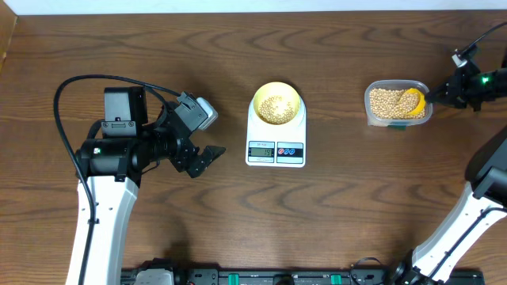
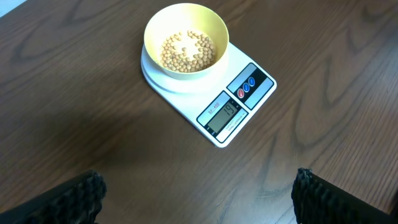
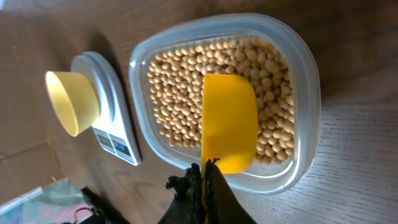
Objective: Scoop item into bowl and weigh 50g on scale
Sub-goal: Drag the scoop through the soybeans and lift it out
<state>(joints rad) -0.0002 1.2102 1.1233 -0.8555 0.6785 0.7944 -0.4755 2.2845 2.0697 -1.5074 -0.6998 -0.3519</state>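
A pale yellow-green bowl [image 1: 276,103] [image 2: 186,38] [image 3: 71,102] with a layer of tan beans [image 2: 186,51] stands on the white scale [image 1: 276,146] [image 2: 239,102] [image 3: 109,93] at table centre. More beans [image 1: 386,101] [image 3: 180,87] fill a clear tub [image 1: 372,115] [image 3: 308,106] at the right. My right gripper [image 1: 434,96] [image 3: 205,171] is shut on the handle of a yellow scoop [image 1: 413,100] [image 3: 229,121], whose cup is dug into the beans in the tub. My left gripper [image 1: 207,155] [image 2: 196,193] hangs open and empty left of the scale.
The scale's grey display [image 2: 224,112] is lit, with three round buttons [image 2: 247,87] beside it. Black cables [image 1: 103,79] loop over the left arm. A rail of black equipment [image 1: 261,277] runs along the table's near edge.
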